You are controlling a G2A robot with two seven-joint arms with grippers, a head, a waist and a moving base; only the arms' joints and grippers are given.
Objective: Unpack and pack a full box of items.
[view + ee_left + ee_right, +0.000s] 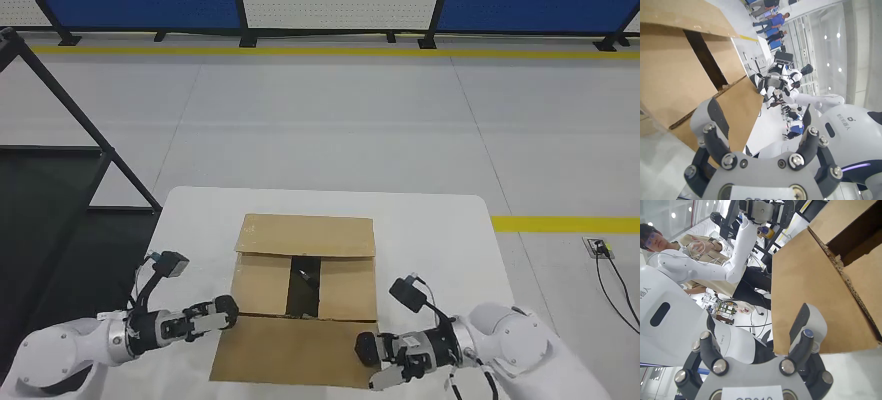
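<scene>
Top view: the cardboard box [265, 285] sits in the middle of the white tabletop [440, 230]. Its far flap and its near flap [290, 350] are folded outward. The two inner flaps lie nearly flat, leaving a dark slot between them, where a small light-coloured item can be seen. The left claw [220, 314] is at the lower left, just beside one corner of the near flap. The right claw [380, 362] is at the lower right, at the other corner.

Left wrist view: the left claw [761, 117] is spread wide and grips nothing. The box [668, 75] takes up the upper left of the frame, and the near flap [740, 106] reaches down towards the gap between the fingers [715, 113]. Whether the card touches a pad is not clear.

Right wrist view: the right claw [757, 323] is also wide apart and empty. The near flap [800, 275] stands just behind one finger [806, 317], with the box [863, 279] at the upper right.

The likely trouble from here is uneven handling. If one claw pinches or pulls the flap before the other, the box could twist or slide across the smooth tabletop. A hard grip at a corner could crease or tear the card. With the inner flaps nearly shut, reaching in blind could jam a finger against their edges.
</scene>
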